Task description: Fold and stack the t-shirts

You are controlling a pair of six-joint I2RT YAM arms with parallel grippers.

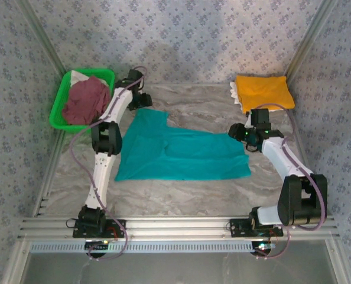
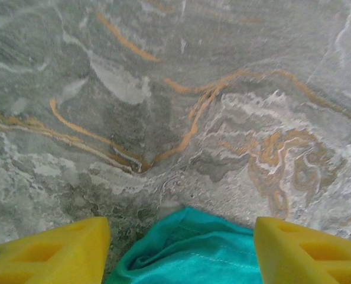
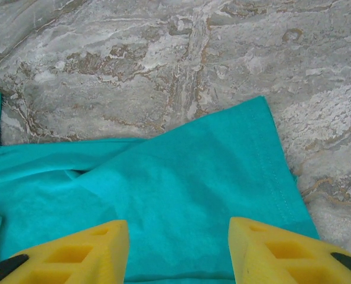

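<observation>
While the teal t-shirt (image 1: 175,151) lies spread on the table (image 1: 181,195), the left gripper (image 2: 178,228), jaws apart, straddles its bunched far-left corner. The right gripper (image 3: 178,228), also apart, hovers over its right edge. An orange-yellow t-shirt (image 1: 264,92) lies folded far right.

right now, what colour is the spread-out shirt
The spread-out shirt is teal, clearest in the right wrist view.

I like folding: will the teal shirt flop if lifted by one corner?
Probably: the teal shirt lies limp and creased on the table. Its corner bunches softly at the left tool, so it is likely light. Pushed, it would probably wrinkle.
</observation>
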